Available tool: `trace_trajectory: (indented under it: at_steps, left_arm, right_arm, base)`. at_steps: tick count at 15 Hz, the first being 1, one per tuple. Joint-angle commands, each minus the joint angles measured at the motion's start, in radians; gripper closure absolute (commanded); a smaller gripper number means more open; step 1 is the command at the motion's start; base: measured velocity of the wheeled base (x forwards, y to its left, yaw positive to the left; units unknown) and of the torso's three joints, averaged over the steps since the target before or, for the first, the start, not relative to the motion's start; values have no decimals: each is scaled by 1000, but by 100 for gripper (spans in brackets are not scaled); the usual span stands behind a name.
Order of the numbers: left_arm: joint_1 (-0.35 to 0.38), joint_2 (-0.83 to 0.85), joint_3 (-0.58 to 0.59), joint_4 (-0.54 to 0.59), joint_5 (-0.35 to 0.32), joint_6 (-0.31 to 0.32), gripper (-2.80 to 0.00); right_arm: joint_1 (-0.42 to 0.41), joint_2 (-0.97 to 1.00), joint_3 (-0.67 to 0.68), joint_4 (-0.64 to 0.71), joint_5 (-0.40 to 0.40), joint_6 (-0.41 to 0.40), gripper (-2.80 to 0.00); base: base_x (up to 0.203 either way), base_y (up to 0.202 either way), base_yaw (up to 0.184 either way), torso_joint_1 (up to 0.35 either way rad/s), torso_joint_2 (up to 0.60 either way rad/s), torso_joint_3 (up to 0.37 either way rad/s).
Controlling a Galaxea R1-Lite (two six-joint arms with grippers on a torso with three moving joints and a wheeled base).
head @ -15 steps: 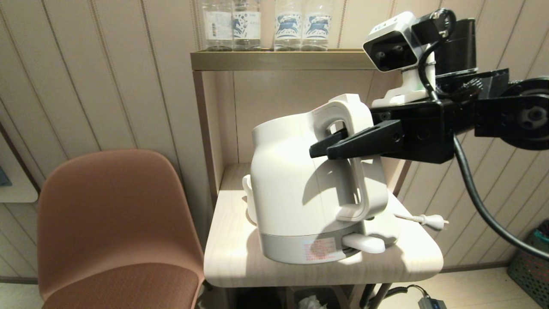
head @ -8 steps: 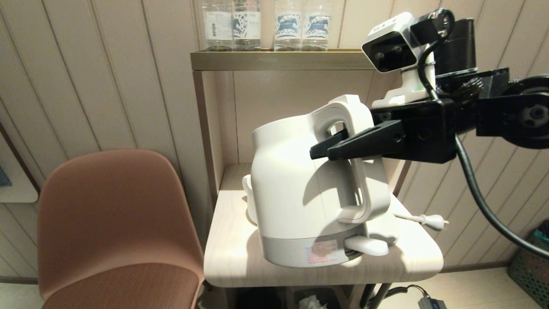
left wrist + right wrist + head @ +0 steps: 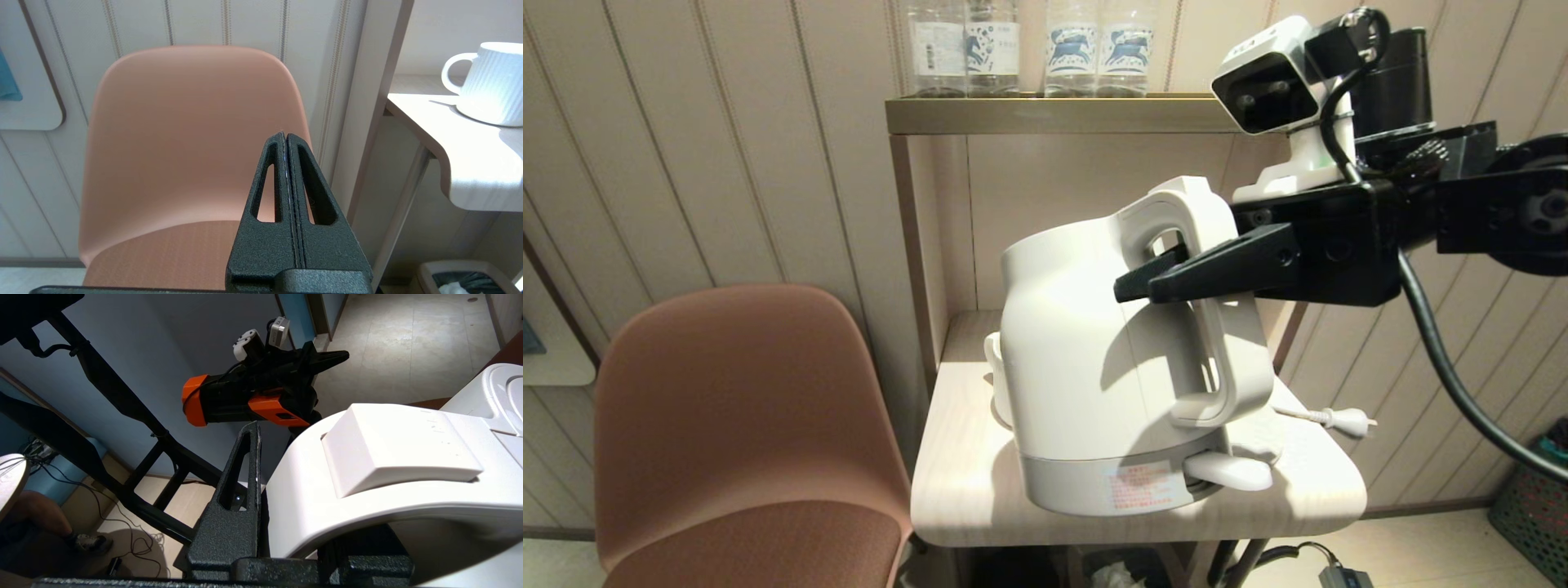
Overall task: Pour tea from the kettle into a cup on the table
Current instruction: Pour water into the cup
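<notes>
My right gripper [image 3: 1132, 285] is shut on the top of the loop handle of the white kettle [image 3: 1094, 359]. It holds the kettle slightly tilted, low over the light wood table [image 3: 960, 490], with the grey band and pinkish label facing me. In the right wrist view one black finger [image 3: 239, 486] presses the handle [image 3: 367, 465]; the other finger is hidden behind it. The ribbed white cup [image 3: 492, 83] stands on the table behind the kettle, with only its edge [image 3: 992, 359] showing in the head view. My left gripper [image 3: 285, 136] is parked low, shut and empty, facing the chair.
A brown chair [image 3: 743, 425] stands left of the table. Clear water bottles [image 3: 1029, 45] line the top shelf, above the brown frame [image 3: 915, 245]. A white plug [image 3: 1347, 420] lies at the table's right edge. A bin [image 3: 461, 277] sits underneath, and a basket [image 3: 1535, 490] at far right.
The kettle's bottom has swung a little down and to the right, while the handle's top and my right gripper have stayed at about the same height. The grip has not changed.
</notes>
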Motion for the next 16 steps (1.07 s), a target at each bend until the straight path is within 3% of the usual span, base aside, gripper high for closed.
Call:
trace_trajectory:
  at_steps: [1,16]
  left_arm:
    - [0,0,0,-1,1,0,0]
    - [0,0,0,-1,0,0,0]
  right_arm:
    - [0,2,-12,2,48,0,0]
    - [9,6,-58,67,48,0,0]
  base:
    - [0,0,0,0,0,0]
    - [0,0,0,0,0,0]
